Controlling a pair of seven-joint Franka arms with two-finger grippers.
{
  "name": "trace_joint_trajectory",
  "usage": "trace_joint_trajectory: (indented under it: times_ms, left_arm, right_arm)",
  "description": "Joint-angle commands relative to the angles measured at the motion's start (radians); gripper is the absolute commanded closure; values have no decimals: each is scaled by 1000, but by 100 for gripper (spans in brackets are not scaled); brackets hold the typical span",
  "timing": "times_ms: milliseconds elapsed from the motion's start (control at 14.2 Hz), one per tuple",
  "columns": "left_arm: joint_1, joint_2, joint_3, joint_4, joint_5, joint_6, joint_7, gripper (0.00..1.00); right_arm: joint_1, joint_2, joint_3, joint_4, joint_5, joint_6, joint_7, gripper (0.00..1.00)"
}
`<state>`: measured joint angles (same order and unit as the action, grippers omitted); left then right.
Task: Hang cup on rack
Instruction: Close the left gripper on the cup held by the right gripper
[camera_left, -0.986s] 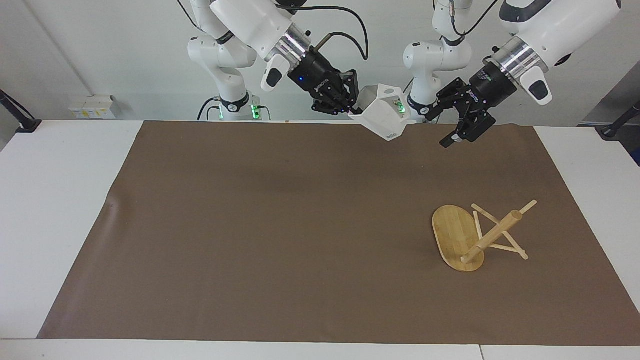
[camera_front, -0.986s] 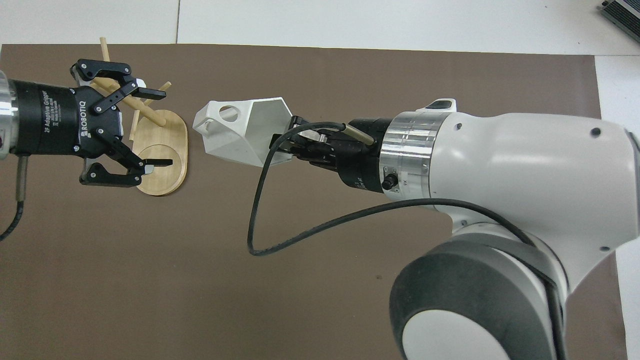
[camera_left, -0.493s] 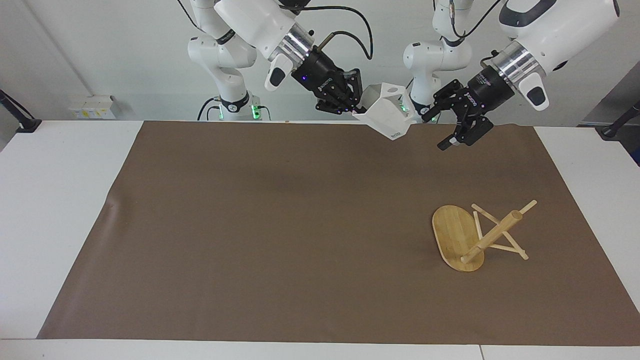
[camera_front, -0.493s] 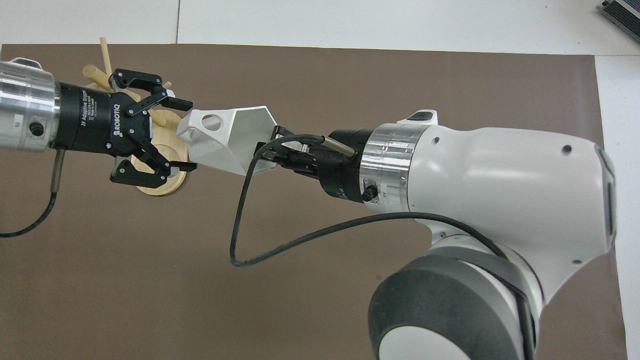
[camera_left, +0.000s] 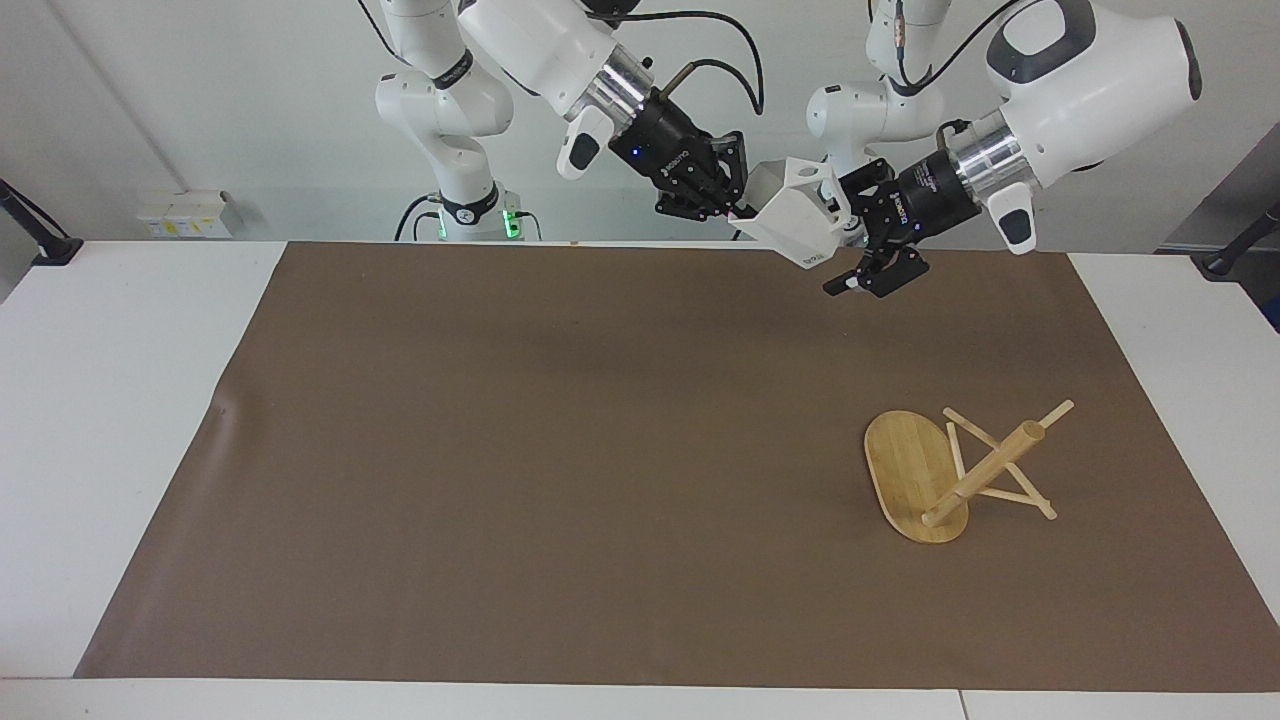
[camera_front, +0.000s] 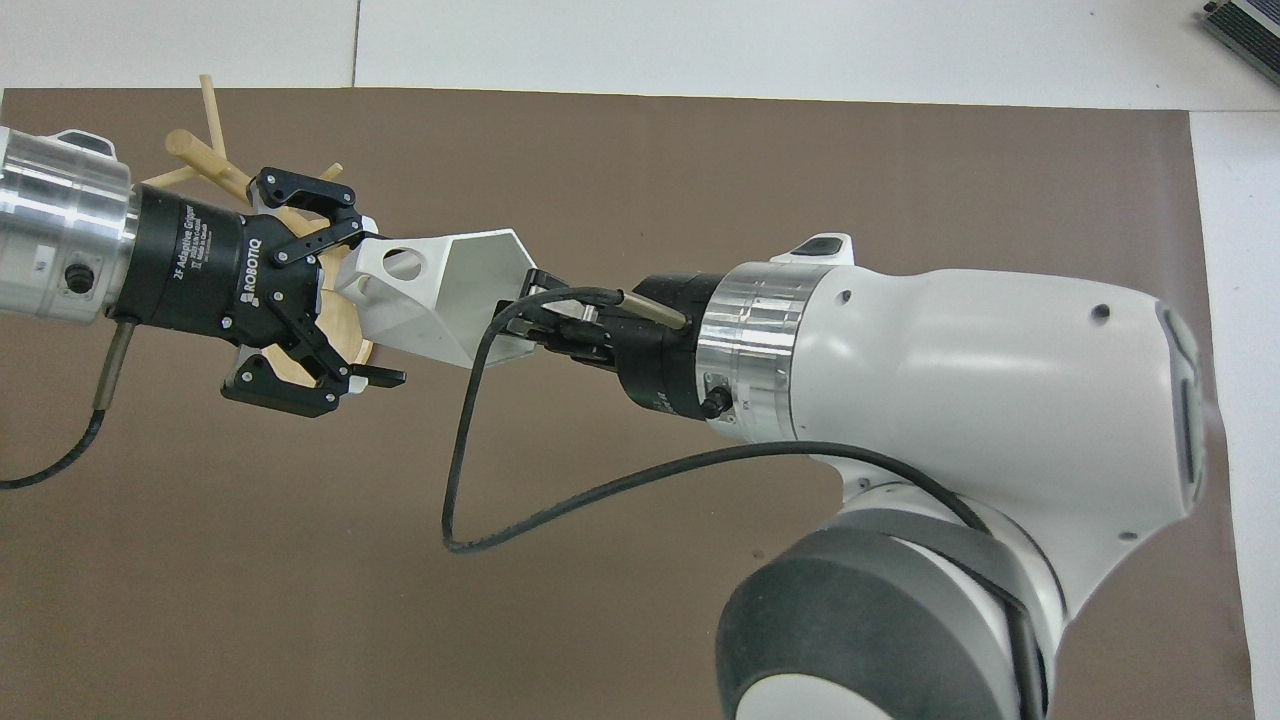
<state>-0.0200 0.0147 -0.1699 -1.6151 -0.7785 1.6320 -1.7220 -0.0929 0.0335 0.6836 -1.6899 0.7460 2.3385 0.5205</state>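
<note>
The small matte white faceted cup (camera_left: 797, 213) with a blocky holed handle hung in the air over the brown mat (camera_left: 560, 450), empty, pinched at its rim by the right gripper (camera_left: 735, 210). The left gripper (camera_left: 850, 235) stood spread around the cup's handle end. The light bamboo mug rack (camera_left: 955, 470) stood upright on the mat toward the left arm's end, oval base flat, thin pegs splayed.

White arms w/ grey joints, silver wrist rings, black ROBOTIQ-marked left tool (camera_front: 365, 305), black cables, green base LEDs.

A brown mat (camera_left: 560, 450) covers most of the white table (camera_left: 110, 420), with white margins at both ends.
</note>
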Motion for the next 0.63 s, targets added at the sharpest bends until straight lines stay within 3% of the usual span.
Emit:
trace_joint_trajectory:
  times_ms: [0, 564]
  left_arm:
    - [6, 11, -7, 27, -8, -47, -16, 0]
    - [3, -2, -5, 27, -19, -38, -18, 0]
  right_arm:
    - [-13, -14, 17, -16, 29, 24, 13, 100]
    - [-13, -15, 17, -17, 29, 24, 21, 100]
